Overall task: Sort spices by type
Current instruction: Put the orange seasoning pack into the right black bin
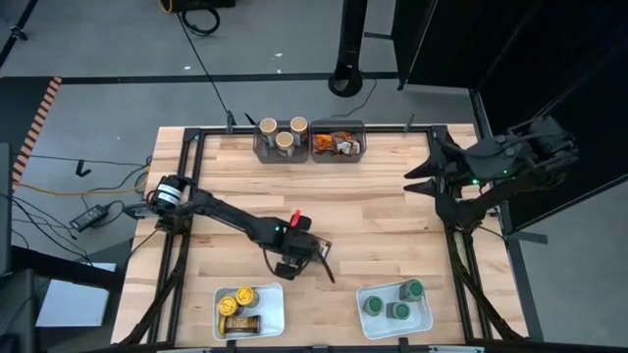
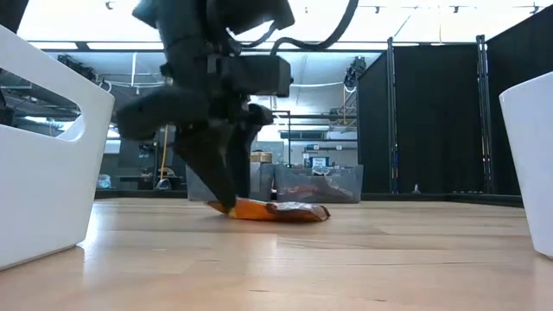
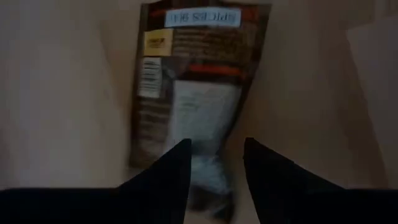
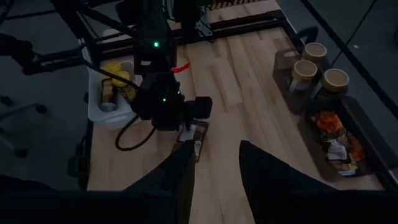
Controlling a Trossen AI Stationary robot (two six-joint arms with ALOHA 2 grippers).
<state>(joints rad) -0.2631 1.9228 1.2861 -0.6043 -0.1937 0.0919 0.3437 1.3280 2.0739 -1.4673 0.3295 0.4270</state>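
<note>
A brown and orange spice packet (image 3: 193,81) lies flat on the wooden table (image 1: 383,226), near its middle. My left gripper (image 3: 214,144) slants down over one end of the packet, its fingers open a little with that end showing between them. In the low view its fingertips (image 2: 226,200) reach down to the packet's (image 2: 285,211) left end. My right gripper (image 4: 214,149) hangs high over the table's right side (image 1: 424,176), open a little, with nothing between its fingers. My left gripper comes at the packet's end (image 3: 205,168) from above, slanting down, its fingers standing along the packet's length. Whether the fingertips touch the packet, I cannot tell. The packet lies flat on the table.
At the far edge stand a grey bin with tan-lidded jars (image 1: 282,137) and a grey bin with orange packets (image 1: 337,144). Near the front edge are a white tray with yellow-lidded jars and a white tray with green-lidded jars (image 1: 395,304).
</note>
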